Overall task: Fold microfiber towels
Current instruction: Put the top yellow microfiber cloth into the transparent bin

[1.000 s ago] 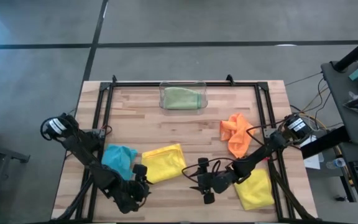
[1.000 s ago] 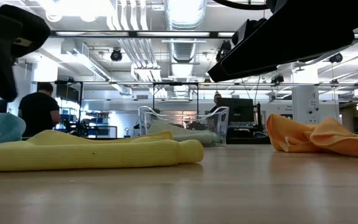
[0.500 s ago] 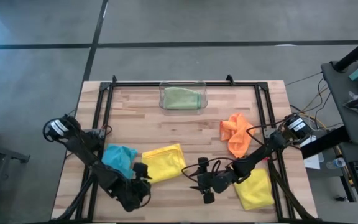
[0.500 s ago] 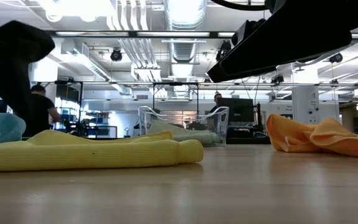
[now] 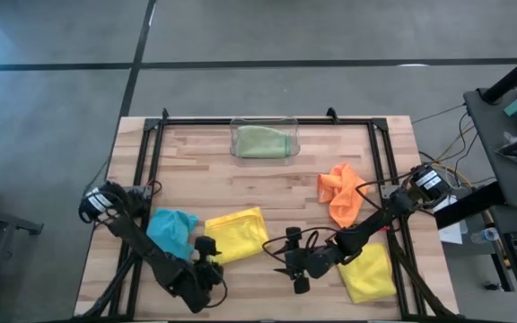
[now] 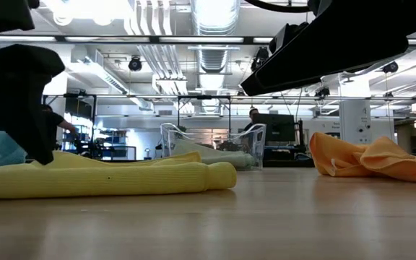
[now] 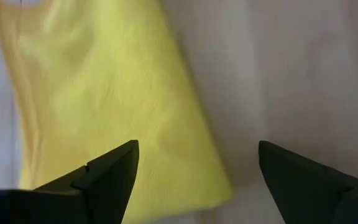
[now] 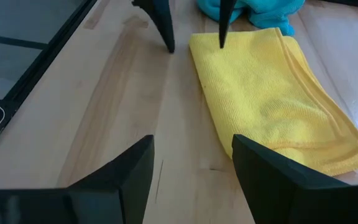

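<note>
Over the last second the left arm has swung in toward the folded yellow towel (image 5: 238, 235), and the left gripper (image 5: 206, 256) has gone from part-closed to spread wide, released, with one fingertip over the towel's near corner and the other over bare wood, gripping nothing; in the low view its dark bulk (image 6: 22, 94) now stands just above that towel's end, where a second ago it hung higher and farther aside. The right gripper (image 5: 293, 266) has not shifted: it waits with fingers parted and empty, just across a strip of bare table (image 5: 267, 188) from the same towel, its tips pointing at it. Far beyond both grippers, at the table's back edge, a clear plastic bin (image 5: 265, 139) with thin glossy walls holds one pale green towel (image 5: 263, 142), lying flat inside and filling most of its floor. The folded yellow towel is a neat oblong of fine-ribbed, matte cloth with soft layered edges showing along one side (image 8: 272, 106); close up its surface looks faintly pebbled (image 7: 104, 93). Just behind the left gripper, close to the yellow towel's far end, lies the light blue towel (image 5: 170, 229), crumpled into a loose lump. Behind the right gripper, under its arm, the second yellow towel (image 5: 369, 274) lies roughly flat, and farther back the orange towel (image 5: 340, 193) sits bunched in rounded folds (image 6: 367, 160). The table is pale butcher-block wood with a visible plank grain.
</note>
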Controlling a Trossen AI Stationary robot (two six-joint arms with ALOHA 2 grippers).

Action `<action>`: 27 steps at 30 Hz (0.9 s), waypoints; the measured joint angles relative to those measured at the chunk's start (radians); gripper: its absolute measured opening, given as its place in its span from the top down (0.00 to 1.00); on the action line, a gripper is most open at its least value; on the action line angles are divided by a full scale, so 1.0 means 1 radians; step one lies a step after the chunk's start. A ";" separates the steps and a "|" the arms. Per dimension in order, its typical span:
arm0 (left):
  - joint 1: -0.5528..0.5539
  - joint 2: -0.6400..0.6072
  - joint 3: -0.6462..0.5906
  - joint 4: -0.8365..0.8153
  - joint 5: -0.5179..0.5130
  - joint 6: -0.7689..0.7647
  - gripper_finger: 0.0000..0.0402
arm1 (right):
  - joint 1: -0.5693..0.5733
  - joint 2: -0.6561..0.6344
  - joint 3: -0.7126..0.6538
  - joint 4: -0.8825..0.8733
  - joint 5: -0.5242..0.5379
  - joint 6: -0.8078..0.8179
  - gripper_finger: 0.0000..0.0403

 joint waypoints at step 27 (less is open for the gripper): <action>-0.002 0.033 0.008 -0.131 -0.042 -0.123 0.28 | -0.013 0.161 0.065 0.000 0.155 -0.407 0.49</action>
